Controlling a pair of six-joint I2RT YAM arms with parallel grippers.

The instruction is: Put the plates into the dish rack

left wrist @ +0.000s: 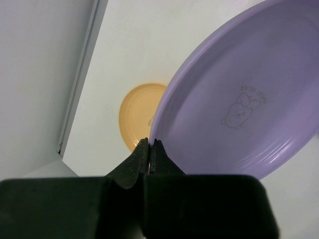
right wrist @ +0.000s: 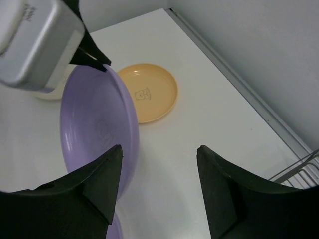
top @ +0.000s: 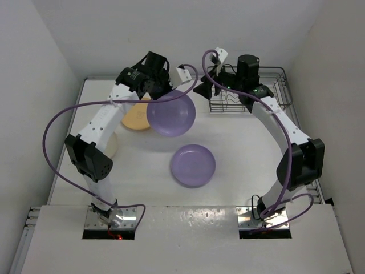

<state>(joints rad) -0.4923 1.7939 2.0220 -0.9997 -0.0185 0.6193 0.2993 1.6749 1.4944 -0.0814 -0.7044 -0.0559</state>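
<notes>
My left gripper is shut on the rim of a lavender plate, holding it tilted on edge above the table. My right gripper stands open just right of that plate, with the plate's edge by its left finger and nothing gripped. A second lavender plate lies flat mid-table. The orange-yellow plate lies behind the raised one and shows in the wrist views. A cream-white plate peeks out under the left arm. The grey wire dish rack stands at the back right.
White walls close in the table on the left, back and right. The right arm's wrist hangs over the rack's left end, and a corner of the rack shows in the right wrist view. Purple cables loop off both arms.
</notes>
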